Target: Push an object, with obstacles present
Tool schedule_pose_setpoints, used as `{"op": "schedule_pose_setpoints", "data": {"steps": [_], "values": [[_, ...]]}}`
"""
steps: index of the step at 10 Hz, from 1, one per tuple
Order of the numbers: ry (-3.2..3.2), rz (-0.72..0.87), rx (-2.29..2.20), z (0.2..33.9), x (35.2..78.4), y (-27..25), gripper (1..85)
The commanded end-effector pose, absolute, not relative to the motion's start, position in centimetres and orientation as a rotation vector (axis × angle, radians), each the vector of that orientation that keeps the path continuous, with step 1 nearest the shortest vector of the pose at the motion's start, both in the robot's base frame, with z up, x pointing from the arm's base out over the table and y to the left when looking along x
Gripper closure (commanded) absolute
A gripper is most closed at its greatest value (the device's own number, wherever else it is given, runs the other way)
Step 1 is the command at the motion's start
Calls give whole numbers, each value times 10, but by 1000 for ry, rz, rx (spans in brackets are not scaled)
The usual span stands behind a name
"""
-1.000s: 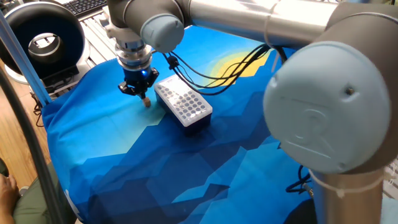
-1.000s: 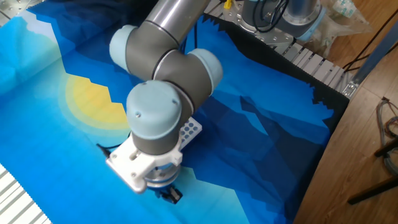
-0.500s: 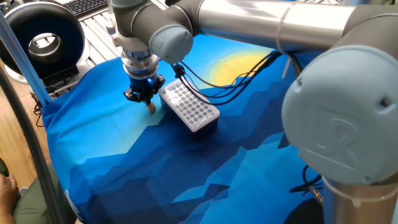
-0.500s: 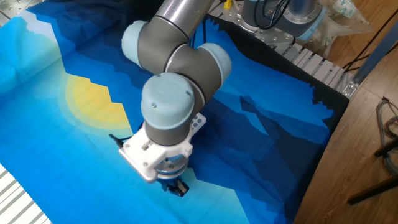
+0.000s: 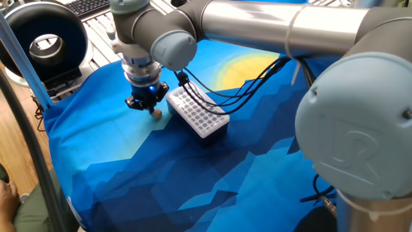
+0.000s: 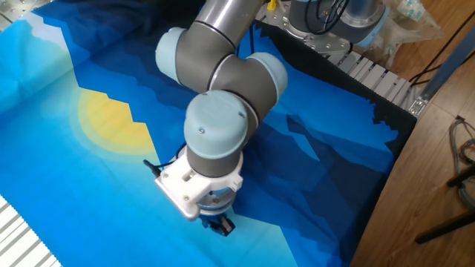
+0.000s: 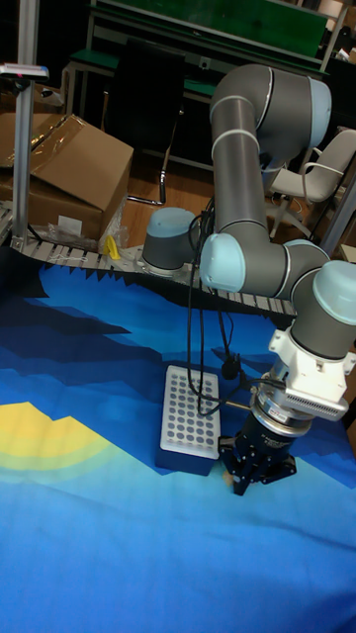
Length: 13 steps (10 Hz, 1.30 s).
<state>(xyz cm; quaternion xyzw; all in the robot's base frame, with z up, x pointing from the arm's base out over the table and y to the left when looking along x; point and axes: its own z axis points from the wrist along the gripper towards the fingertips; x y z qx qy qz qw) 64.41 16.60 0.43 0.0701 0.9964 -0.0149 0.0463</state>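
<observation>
The object, a tiny tan cube, lies on the blue cloth just at the tip of my gripper, whose black fingers look shut with nothing between them. Right beside the cube stands the obstacle, a box with a white top full of dark holes and dark blue sides. The tall fixed view has the gripper close to the box's near right corner. The other fixed view gives only the gripper low on the cloth. There the arm hides the box and the cube.
A blue cloth with a yellow sun patch covers the table. A black round device stands off its far left corner. Cables hang from the arm over the box. A metal rail borders the back edge.
The gripper has slid a short way along the box's side, and the cube has moved with it at its tip. The box has shifted slightly right in the one fixed view.
</observation>
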Motion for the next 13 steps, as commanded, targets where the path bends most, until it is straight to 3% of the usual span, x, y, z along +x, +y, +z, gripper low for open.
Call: {"op": "schedule_pose_setpoints", "data": {"steps": [1,4,8,13], "values": [[3052,-68,263,6,632,172,847],[3048,-111,242,3,630,167,847],[3084,-109,133,24,663,144,847],[3122,-163,89,5,625,146,847]]}}
